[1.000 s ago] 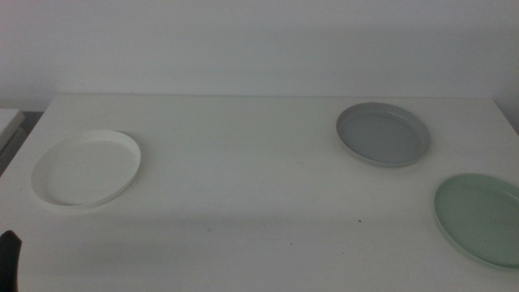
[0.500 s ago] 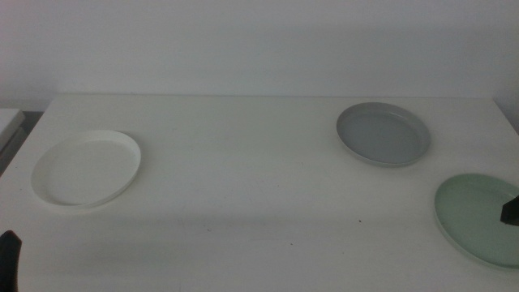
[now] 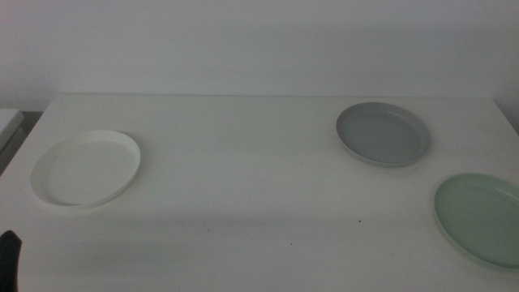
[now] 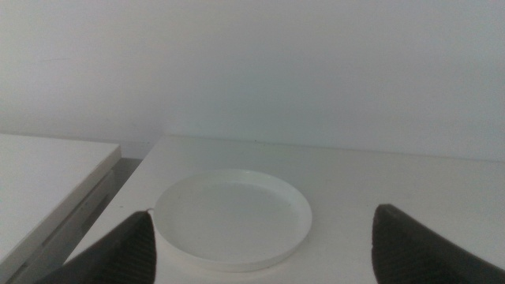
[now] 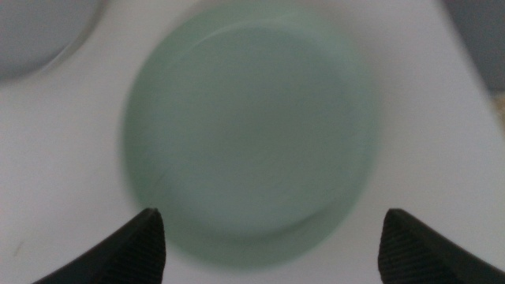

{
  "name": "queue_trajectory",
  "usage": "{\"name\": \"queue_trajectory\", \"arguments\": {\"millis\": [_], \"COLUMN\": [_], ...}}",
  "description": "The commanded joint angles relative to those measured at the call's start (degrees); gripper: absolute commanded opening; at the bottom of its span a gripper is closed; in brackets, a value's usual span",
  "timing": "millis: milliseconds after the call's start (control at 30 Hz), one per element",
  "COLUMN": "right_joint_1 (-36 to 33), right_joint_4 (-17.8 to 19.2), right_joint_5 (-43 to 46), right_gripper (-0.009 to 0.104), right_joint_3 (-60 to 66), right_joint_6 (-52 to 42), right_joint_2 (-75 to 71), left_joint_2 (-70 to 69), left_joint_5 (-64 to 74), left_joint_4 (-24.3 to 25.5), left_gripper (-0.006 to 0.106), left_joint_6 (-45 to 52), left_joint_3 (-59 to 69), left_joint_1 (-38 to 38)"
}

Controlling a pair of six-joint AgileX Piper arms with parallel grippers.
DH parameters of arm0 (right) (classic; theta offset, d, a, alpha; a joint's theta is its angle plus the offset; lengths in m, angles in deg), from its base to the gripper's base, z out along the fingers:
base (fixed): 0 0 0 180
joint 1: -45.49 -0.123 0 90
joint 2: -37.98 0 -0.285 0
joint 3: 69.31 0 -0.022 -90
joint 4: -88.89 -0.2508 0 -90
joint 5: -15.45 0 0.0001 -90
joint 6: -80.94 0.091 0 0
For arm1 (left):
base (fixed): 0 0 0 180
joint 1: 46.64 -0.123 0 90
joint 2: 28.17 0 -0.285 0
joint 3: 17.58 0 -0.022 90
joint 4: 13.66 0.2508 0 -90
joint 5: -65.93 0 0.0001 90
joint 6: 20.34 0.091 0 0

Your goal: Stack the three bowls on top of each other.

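Observation:
Three bowls lie apart on the white table [image 3: 243,186]: a white bowl [image 3: 85,169] at the left, a grey bowl [image 3: 383,134] at the back right, and a mint green bowl [image 3: 480,219] at the right edge. In the left wrist view my left gripper [image 4: 264,213] stands open well above the table, just short of the white bowl [image 4: 233,217], holding nothing. Only a dark tip of it [image 3: 8,259] shows in the middle view. My right gripper [image 5: 270,214] hangs open above the green bowl [image 5: 248,142], in a blurred picture, with the grey bowl [image 5: 35,31] beyond. It is out of the middle view.
A second white surface [image 4: 47,181] stands left of the table across a dark gap. The green bowl lies close to the table's right edge [image 5: 465,95]. A plain wall rises behind the table.
Half a second ago a dark tip of the right gripper showed at the right edge over the green bowl; now it is out of the middle view. The bowls have not moved.

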Motion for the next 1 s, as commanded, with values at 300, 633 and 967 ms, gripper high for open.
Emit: {"name": "queue_trajectory", "arguments": {"millis": [300, 633, 967], "right_joint_1": [12.2, 12.0, 11.8], "right_joint_4": [-2.9, -4.5, -4.7], "right_joint_5": [0.1, 2.6, 1.2], "right_gripper": [0.071, 0.037, -0.002], "right_joint_3": [-11.4, -14.0, -13.8], "right_joint_6": [-7.4, -8.4, -12.2], "right_joint_2": [25.1, 37.0, 37.1], "left_joint_2": [-0.2, -0.2, -0.2], "left_joint_5": [-0.8, -0.8, -0.8], "left_joint_4": [0.0, 0.0, 0.0], "left_gripper": [0.094, 0.094, 0.094], "left_joint_6": [-0.1, -0.1, -0.1], "left_joint_3": [0.0, 0.0, 0.0], "left_joint_1": [0.1, 0.1, 0.1]}}
